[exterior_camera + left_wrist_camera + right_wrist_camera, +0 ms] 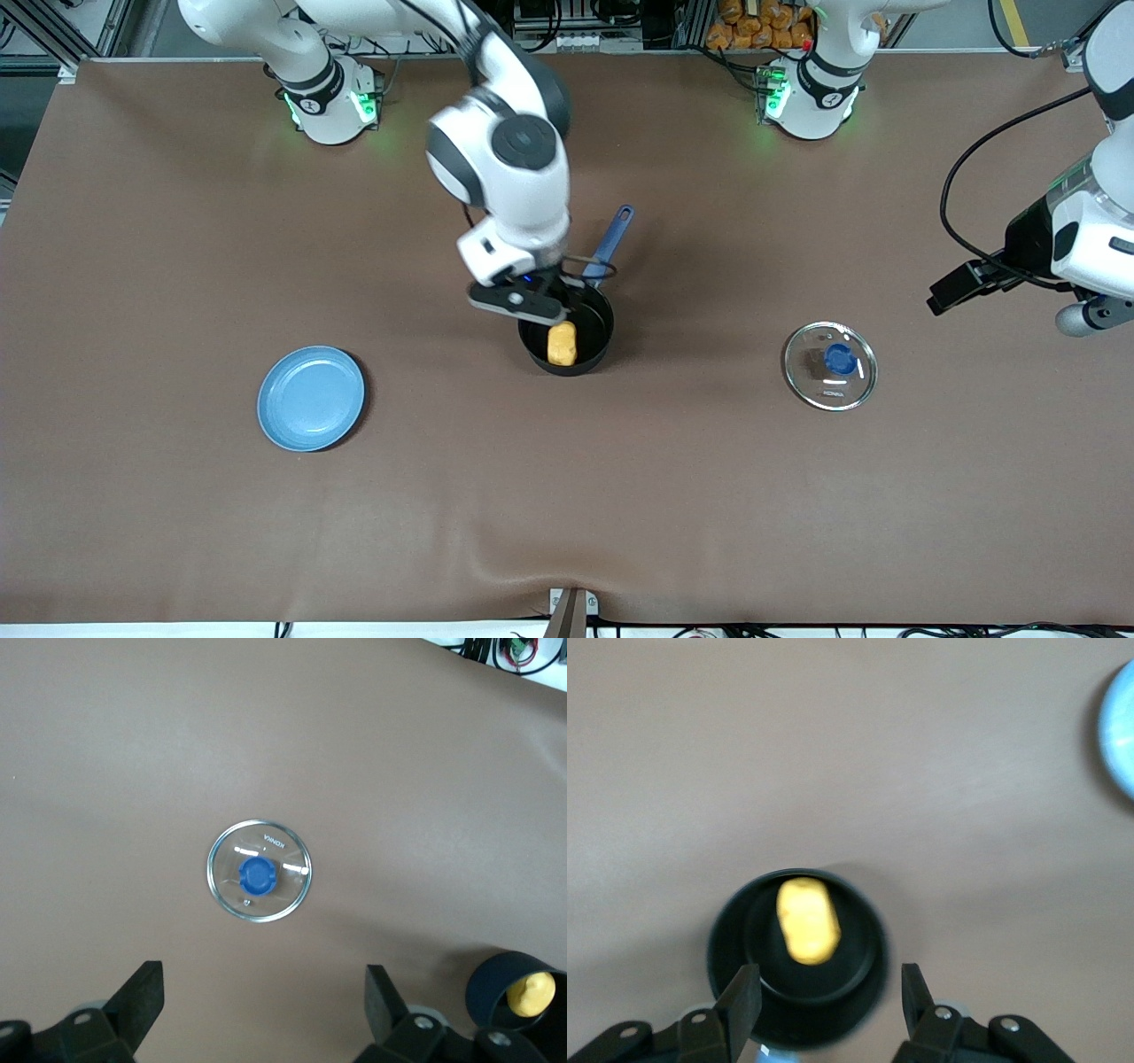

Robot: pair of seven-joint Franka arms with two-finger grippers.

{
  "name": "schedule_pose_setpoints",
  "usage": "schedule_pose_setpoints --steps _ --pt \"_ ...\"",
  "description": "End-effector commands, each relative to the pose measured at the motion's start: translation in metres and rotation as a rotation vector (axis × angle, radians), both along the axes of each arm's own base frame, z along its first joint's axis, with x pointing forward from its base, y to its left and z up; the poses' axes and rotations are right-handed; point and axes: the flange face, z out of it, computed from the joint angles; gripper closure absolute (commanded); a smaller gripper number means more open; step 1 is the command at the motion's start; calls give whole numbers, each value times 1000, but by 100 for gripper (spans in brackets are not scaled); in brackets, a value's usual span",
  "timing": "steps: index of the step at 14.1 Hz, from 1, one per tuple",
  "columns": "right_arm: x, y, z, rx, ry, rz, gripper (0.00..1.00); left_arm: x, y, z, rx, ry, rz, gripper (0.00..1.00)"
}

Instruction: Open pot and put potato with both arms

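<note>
The black pot [592, 344] stands mid-table without its lid, its blue handle [611, 241] pointing toward the robots' bases. The yellow potato [562, 344] lies inside it, also seen in the right wrist view [807, 920]. My right gripper [539, 308] hangs open just above the pot's rim [735, 939], empty [824, 1001]. The glass lid [830, 365] with its blue knob lies flat on the table toward the left arm's end. My left gripper [957, 288] is open and empty, raised over the table beside the lid [260, 871]; its fingers [142, 997] stand wide apart.
A flat light-blue plate [311, 398] lies toward the right arm's end of the table and shows in the right wrist view [1121, 726]. The pot with the potato also shows in the left wrist view [496, 988]. The brown table cover [567, 496] is smooth at its front edge.
</note>
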Motion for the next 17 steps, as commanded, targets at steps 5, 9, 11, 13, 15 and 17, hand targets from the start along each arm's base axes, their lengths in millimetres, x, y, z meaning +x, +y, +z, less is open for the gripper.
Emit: schedule_pose_setpoints --steps 5,9,11,13,15,17 --pt "13 -168 146 -62 156 127 16 -34 -21 44 -11 38 -68 0" --pt "20 -272 195 -59 202 202 0 -44 -25 42 1 88 -180 0" --pt "22 -335 218 -23 183 208 0 -46 -14 43 4 87 -202 0" --pt "21 -379 225 11 211 164 0 -51 -9 44 7 83 -212 0" --pt "22 -414 235 38 196 157 0 -51 6 38 11 68 -222 0" --pt "23 -438 237 37 192 307 0 -53 10 37 16 69 -221 0"
